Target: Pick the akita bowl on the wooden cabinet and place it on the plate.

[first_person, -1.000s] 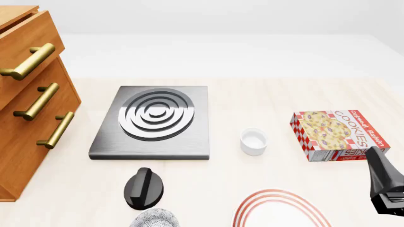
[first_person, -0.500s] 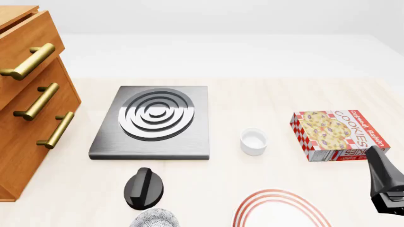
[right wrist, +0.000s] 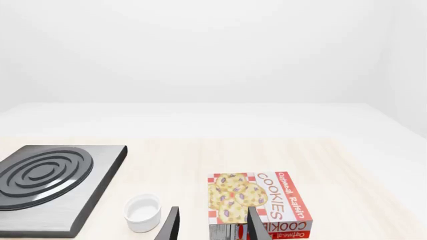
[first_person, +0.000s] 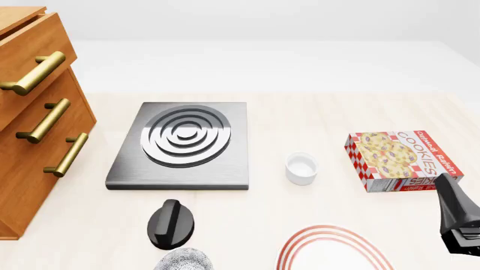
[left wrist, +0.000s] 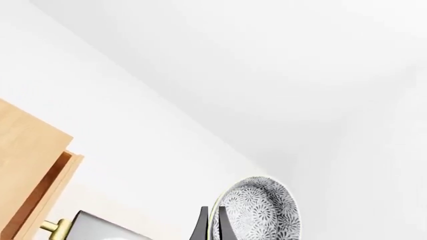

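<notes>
Lace-patterned white and grey, the akita bowl (left wrist: 260,210) is seen clamped by its rim between the closed fingers of the left gripper (left wrist: 212,225), lifted clear of the wooden cabinet (first_person: 34,112). Nothing has shifted across the last second: in the front view the bowl sits unmoved at the near edge, just left of the plate (first_person: 334,250). The right gripper (right wrist: 210,225) is held open, empty, right of the plate. Placement appears paused, not yet begun.

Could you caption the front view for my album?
Stove slab, white cup and cookie box on a table beside a wooden cabinet.
</notes>
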